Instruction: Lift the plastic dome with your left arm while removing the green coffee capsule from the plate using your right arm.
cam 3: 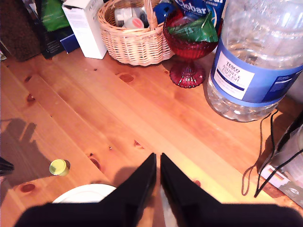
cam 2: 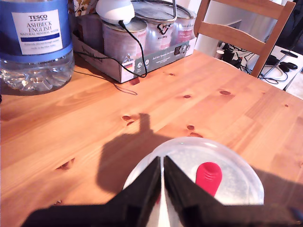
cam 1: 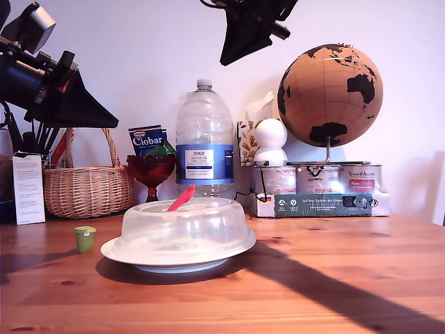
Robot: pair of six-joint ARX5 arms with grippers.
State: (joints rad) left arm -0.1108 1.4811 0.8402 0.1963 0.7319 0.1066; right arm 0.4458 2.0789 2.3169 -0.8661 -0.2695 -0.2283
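Dome (cam 1: 184,229) is sitting on the plate (cam 1: 118,252); capsule (cam 1: 85,239) is standing on bare table (cam 1: 327,278) just beside the plate's rim. My first gripper (cam 2: 163,176) and my second gripper (cam 3: 158,171) are both hovering closed, gripping nothing.

large water bottle (cam 1: 204,142), wicker basket (cam 1: 88,189), red glass goblet (cam 1: 151,170), cork globe (cam 1: 330,95), wooden table (cam 1: 334,278)

Bottle (cam 2: 33,42) label: "TESCO ASHBECK ENGLISH NATURAL MINERAL WATER". Packet (cam 1: 147,140) behind the red glass (cam 1: 150,171): "Ciobar". Other print unreadable.
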